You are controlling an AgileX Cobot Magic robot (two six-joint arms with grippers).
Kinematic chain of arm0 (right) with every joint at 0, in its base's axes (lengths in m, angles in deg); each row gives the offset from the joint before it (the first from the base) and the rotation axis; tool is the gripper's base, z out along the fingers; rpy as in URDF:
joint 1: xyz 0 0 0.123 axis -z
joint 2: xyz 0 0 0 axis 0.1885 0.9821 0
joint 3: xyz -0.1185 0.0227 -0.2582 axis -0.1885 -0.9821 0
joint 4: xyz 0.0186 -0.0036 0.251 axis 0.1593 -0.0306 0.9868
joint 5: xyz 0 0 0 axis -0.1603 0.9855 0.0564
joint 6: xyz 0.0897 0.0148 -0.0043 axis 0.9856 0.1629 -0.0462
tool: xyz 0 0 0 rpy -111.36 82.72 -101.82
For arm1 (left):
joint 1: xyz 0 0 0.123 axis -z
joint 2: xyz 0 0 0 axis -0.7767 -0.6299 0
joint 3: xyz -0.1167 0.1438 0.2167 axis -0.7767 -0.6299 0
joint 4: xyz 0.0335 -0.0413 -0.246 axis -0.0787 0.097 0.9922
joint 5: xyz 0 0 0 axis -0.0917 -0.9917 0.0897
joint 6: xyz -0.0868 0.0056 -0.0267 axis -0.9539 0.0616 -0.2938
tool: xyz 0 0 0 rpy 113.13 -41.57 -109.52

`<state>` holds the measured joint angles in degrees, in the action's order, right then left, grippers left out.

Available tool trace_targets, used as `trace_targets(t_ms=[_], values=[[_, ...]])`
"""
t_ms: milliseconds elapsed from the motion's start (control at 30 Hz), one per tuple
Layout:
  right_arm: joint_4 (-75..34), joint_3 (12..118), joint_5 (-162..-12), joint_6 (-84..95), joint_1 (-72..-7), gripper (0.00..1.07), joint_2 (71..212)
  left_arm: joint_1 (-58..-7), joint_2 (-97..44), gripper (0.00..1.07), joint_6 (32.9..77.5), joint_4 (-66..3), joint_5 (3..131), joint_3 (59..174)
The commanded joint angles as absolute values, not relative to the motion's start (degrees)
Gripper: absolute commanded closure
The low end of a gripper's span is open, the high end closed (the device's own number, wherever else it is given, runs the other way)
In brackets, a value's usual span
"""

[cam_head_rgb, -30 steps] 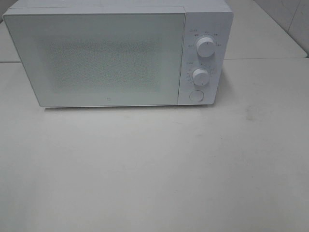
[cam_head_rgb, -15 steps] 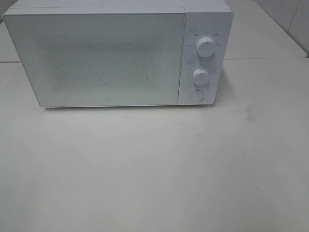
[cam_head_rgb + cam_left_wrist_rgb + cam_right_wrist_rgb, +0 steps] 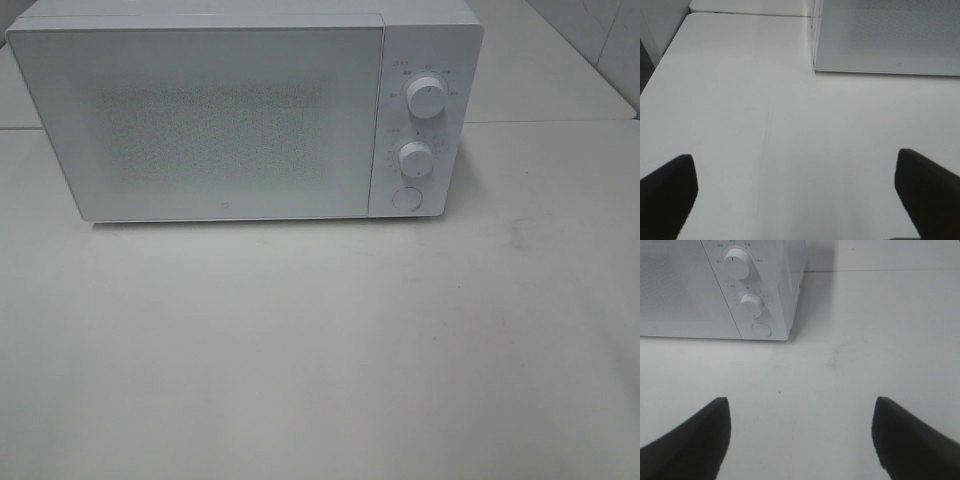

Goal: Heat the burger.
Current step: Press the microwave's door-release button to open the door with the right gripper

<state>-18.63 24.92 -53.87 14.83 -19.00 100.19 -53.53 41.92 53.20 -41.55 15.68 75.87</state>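
Observation:
The burger is out of view in every frame. A white microwave (image 3: 240,115) stands at the back of the table with its door (image 3: 200,125) shut; two round knobs (image 3: 426,97) and a button (image 3: 406,198) sit on its right panel. Neither arm shows in the exterior high view. My left gripper (image 3: 795,195) hovers open over bare table in front of the microwave's left corner (image 3: 815,67). My right gripper (image 3: 800,432) is open too, over the table in front of the microwave's knob panel (image 3: 752,305). Nothing lies between either pair of fingers.
The white table (image 3: 320,350) stretches in front of the microwave. A seam between table tops (image 3: 550,122) runs behind on the right, and a tiled wall (image 3: 600,40) stands at the far right. The table's left edge (image 3: 660,65) shows in the left wrist view.

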Motion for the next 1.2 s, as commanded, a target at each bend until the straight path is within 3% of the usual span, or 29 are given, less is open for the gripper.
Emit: trace_targets(t_ms=[33, 833, 1200], values=[[-18.5, 24.7, -57.6, 15.0, -18.7, 0.32, 102.5, -53.4, 42.8, 0.07, 53.1, -41.3, 16.4, 75.8], [-19.2, 24.2, -85.1, 15.6, -18.7, 0.32, 128.5, -53.4, 42.8, 0.07, 53.1, -41.3, 16.4, 75.8], [-19.2, 17.7, -107.4, 15.3, -18.7, 0.32, 137.8, -53.4, 42.8, 0.07, 53.1, -41.3, 16.4, 75.8]])
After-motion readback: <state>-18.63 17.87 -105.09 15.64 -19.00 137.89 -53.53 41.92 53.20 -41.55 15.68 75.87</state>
